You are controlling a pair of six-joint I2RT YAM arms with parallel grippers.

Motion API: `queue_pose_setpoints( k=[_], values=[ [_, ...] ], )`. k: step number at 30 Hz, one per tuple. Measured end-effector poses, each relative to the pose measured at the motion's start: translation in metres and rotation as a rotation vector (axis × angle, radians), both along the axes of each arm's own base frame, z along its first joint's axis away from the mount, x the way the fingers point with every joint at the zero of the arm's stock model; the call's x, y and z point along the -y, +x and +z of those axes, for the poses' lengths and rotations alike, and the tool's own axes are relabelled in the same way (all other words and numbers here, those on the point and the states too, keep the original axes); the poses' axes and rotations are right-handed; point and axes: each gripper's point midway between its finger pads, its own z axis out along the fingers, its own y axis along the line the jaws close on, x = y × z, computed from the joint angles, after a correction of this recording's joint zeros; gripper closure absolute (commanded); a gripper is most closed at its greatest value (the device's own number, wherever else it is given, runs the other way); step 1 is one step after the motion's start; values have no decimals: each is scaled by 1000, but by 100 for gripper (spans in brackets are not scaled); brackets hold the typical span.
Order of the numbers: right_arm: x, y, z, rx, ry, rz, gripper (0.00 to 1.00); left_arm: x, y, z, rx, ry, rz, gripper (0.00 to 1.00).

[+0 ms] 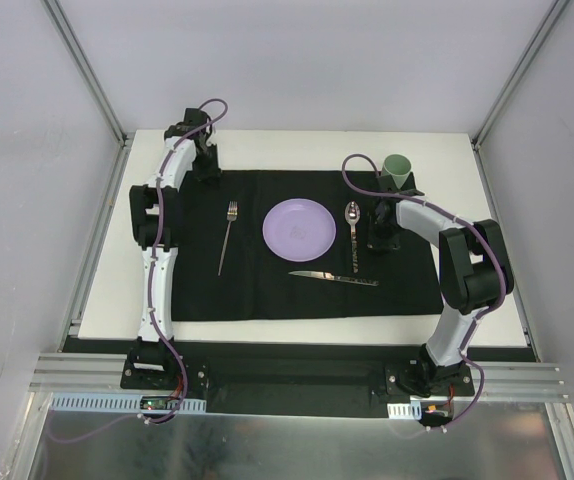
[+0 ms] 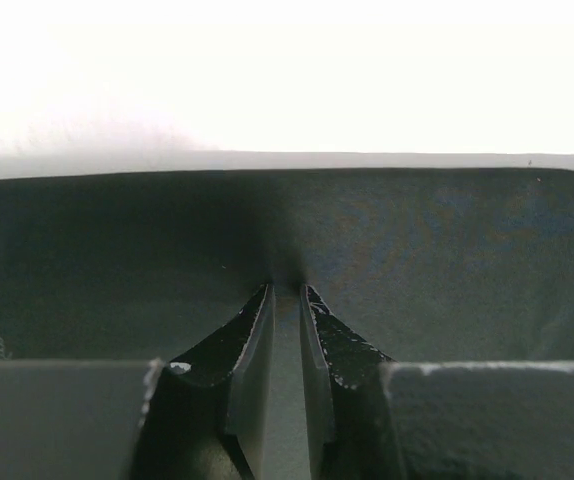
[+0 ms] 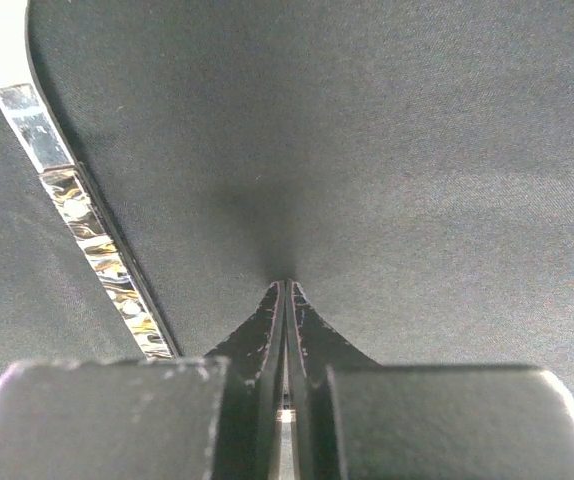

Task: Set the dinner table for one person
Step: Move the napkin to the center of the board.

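Note:
The white dinner table (image 1: 297, 145) carries a black mat (image 1: 267, 290). On the mat lie a fork (image 1: 228, 236), a purple plate (image 1: 298, 228), a spoon (image 1: 352, 228) and a knife (image 1: 334, 278); a green cup (image 1: 397, 170) stands at the mat's back right corner. My left gripper (image 1: 204, 170) is at the mat's back left edge. In the left wrist view its tips (image 2: 287, 290) rest at the cloth, a narrow gap apart, with nothing between them. My right gripper (image 1: 380, 236) is shut and empty just right of the spoon, its tips (image 3: 287, 285) down on the mat beside the shiny handle (image 3: 87, 250).
Grey metal frame rails (image 1: 92, 250) border the table on the left and right. In the left wrist view the mat's far edge (image 2: 287, 168) meets the white tabletop (image 2: 287, 90). The arm bases sit on the near rail (image 1: 297, 380).

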Motion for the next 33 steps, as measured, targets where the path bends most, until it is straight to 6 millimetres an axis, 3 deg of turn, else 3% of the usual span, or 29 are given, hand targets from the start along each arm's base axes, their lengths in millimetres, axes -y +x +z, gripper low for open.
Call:
queue_pose_setpoints(
  k=[9,19,23,26,33],
  values=[
    [0,-2,0,-5,-2,1,99,-4,6,0,8,-22,8,82],
    [-1,-7,0,-13,-5,9,99,-5,12,1,32,-55,13,96],
    [-4,-9,-1,-17,-6,18,99,-2,2,4,50,-80,4,100],
    [-6,-10,-1,-17,-6,26,99,-1,-9,15,66,-97,-1,100],
    [-12,-12,-1,-18,-6,45,99,1,-34,65,172,-106,-8,100]
  ],
)
